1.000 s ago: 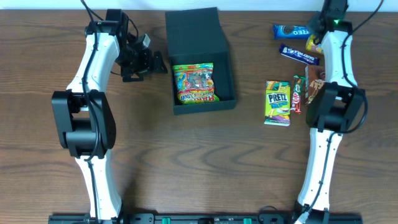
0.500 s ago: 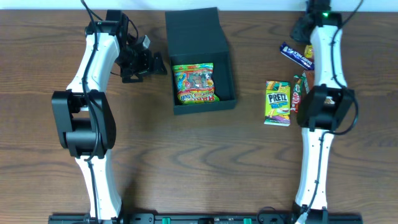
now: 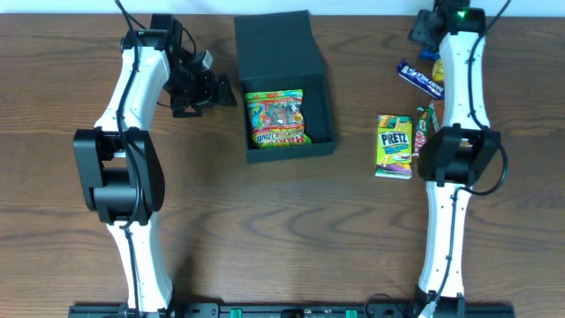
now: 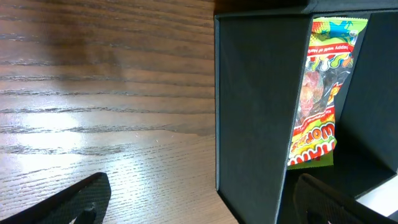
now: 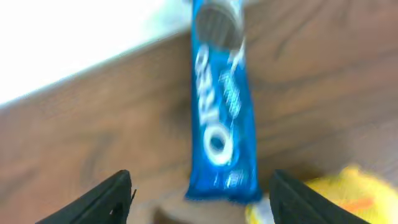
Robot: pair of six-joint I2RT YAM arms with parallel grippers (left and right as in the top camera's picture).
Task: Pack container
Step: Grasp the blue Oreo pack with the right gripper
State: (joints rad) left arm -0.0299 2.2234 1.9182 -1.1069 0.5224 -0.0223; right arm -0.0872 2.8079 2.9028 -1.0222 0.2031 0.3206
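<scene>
Text and label log, all views.

1. Overhead: green-and-yellow box [image 3: 395, 146] on the table [image 3: 265, 230]. "PRETZ" in large blue letters on its upper half. The smaller print below is not legible.
2. Right wrist: blue packet [image 5: 221, 118]. "OREO" in white letters running lengthwise; blurred but legible.
3. Left wrist: bright candy packet [image 4: 320, 93] lying in the container [image 4: 261, 112]. The print runs sideways, and the large letters near the lower end appear to read "WORMS". The fine lines at the top end are too small to read.
4. Overhead: dark blue bar [image 3: 422, 78]. White lettering, too small to read.
5. Overhead: red packet [image 3: 423, 132] just beside the box. Its marking is not legible.
</scene>
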